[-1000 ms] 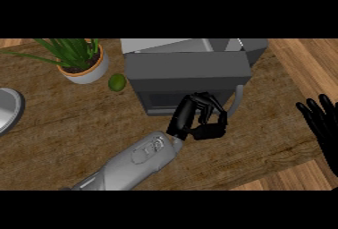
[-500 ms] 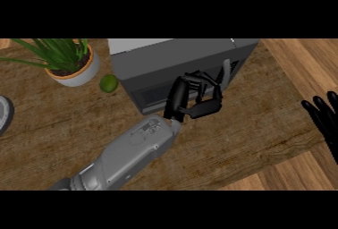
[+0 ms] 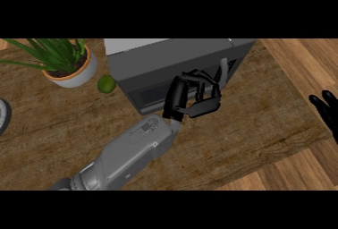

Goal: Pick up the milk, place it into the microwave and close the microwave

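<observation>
Head view | one microwave [image 3: 175, 62] | one potted plant [image 3: 66, 62] | two robot hands: left robot hand [image 3: 195, 96], right robot hand [image 3: 327, 109]

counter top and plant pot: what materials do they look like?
Counter top: looks like matte wood, brown with visible grain streaks. Plant pot: smooth pale grey-white with a tan rim, probably ceramic, could be plastic.
</observation>
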Robot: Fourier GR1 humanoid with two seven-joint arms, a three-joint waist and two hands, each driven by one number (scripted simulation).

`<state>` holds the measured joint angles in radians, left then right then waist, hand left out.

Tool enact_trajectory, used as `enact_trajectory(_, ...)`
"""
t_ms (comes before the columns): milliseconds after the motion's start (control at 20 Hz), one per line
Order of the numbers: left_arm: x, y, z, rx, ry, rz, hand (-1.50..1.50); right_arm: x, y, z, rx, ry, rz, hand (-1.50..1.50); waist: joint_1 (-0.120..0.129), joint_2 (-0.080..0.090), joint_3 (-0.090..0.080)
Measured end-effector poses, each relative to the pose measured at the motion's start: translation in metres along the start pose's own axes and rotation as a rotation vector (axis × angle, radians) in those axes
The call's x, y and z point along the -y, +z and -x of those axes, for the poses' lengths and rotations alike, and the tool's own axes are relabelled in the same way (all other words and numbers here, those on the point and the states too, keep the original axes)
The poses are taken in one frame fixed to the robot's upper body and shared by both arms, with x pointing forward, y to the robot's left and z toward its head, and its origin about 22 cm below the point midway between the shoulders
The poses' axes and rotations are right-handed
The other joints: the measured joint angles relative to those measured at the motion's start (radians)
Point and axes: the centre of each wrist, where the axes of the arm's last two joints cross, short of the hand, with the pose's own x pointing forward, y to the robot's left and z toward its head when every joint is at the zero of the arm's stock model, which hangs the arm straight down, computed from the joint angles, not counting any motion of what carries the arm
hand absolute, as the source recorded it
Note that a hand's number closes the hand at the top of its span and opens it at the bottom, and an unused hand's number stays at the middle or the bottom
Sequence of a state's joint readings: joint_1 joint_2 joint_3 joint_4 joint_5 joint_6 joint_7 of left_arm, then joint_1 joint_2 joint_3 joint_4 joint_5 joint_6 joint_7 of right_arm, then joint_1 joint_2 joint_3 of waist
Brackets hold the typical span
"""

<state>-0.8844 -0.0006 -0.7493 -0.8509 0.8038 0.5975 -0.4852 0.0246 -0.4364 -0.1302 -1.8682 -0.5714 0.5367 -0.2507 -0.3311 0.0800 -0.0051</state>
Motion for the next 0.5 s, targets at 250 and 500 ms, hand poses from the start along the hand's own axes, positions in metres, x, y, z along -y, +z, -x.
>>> enact_trajectory(250,-0.0010,0.0001,0.0020,0.024,0.013,-0.009,1.50,0.0032,-0.0045,-0.0064,0.010,-0.003,-0.010,-1.50,-0.006,0.001,0.001)
enact_trajectory(500,-0.0017,0.0002,0.0039,0.044,0.022,-0.017,1.50,0.0053,-0.0075,-0.0112,0.011,-0.007,-0.015,-1.50,-0.011,0.001,0.002)
